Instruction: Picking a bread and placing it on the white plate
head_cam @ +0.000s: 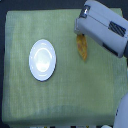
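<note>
Exterior view: our gripper (80, 33) covers the bread (82, 49) end, grip unclear; next we carry it left to the white plate (42, 60).

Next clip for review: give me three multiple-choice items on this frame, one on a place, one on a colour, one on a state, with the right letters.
1. Where does the bread lie relative to the white plate?
A. on the plate
B. toward the exterior view's right of it
C. toward the exterior view's left of it

2. What colour is the cloth under both?
A. yellow-green
B. red
C. black

3. What is on the plate?
A. the bread
B. a cup
C. nothing

Answers:
1 B, the bread sits apart from the plate, partly under the arm.
2 A, the cloth is yellow-green throughout.
3 C, its white surface is bare.
</note>
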Tool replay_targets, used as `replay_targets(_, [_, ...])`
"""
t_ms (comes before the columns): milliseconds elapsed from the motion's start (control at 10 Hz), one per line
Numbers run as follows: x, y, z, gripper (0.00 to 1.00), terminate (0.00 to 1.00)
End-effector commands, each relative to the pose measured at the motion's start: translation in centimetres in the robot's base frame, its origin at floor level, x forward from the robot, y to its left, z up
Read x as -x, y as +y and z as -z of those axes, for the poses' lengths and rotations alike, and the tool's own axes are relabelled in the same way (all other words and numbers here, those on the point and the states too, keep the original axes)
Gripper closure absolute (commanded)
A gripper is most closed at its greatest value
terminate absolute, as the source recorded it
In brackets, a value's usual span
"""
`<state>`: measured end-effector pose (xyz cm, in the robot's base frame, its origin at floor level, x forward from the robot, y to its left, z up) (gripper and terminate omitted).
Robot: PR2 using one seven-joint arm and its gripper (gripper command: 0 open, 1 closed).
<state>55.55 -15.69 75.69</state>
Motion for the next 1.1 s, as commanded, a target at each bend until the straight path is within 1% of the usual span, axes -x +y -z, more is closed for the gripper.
replay_targets(0, [1.1,2.9,-8.4,1.00,0.00])
replay_targets(100, [1.1,3.8,-9.2,1.00,0.00])
replay_targets(200, [1.3,5.9,-10.5,1.00,0.00])
replay_targets(300, [1.8,9.4,-11.1,1.00,0.00])
replay_targets(400, [1.8,11.3,-11.1,1.00,0.00])
replay_targets(500, [2.0,17.3,-11.2,1.00,0.00])
replay_targets(600, [2.6,19.5,-11.1,1.00,0.00])
replay_targets(700, [3.2,21.8,-11.0,1.00,0.00])
replay_targets(800, [4.6,25.0,-10.4,1.00,0.00])
replay_targets(1000, [5.9,27.8,-9.4,1.00,0.00])
